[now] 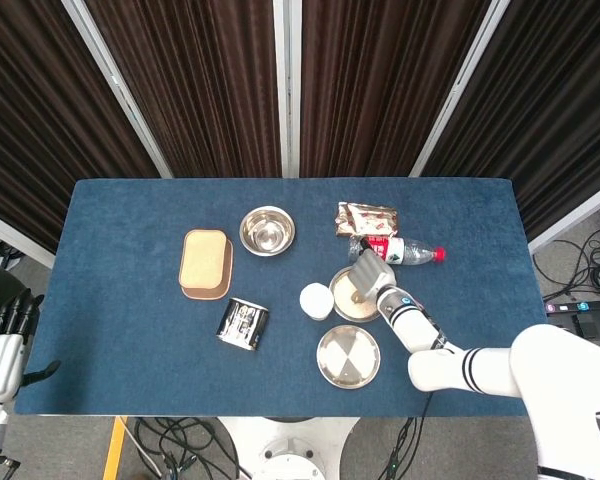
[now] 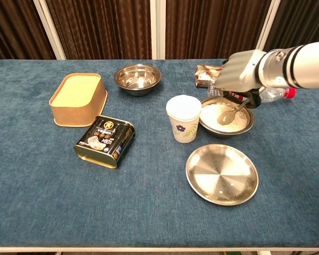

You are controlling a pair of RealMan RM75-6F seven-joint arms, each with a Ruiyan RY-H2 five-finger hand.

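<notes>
Chest view: my right hand (image 2: pixel 239 74) grips spoon (image 2: pixel 231 112), fingers curled round handle, spoon tip down in white powder in steel bowl (image 2: pixel 226 117). Head view hides spoon under right hand (image 1: pixel 368 268) over same bowl (image 1: pixel 342 298).

Left hand (image 1: pixel 2 345) in head view only, at frame edge off table (image 1: pixel 130 330), fingers apart, holding nothing.

Paper cup (image 2: pixel 183 118) just beside bowl. Flat shiny steel plate (image 2: pixel 221 173) near. Clear water bottle (image 2: pixel 271 94), red cap, lying behind, partly hidden by wrist.
</notes>
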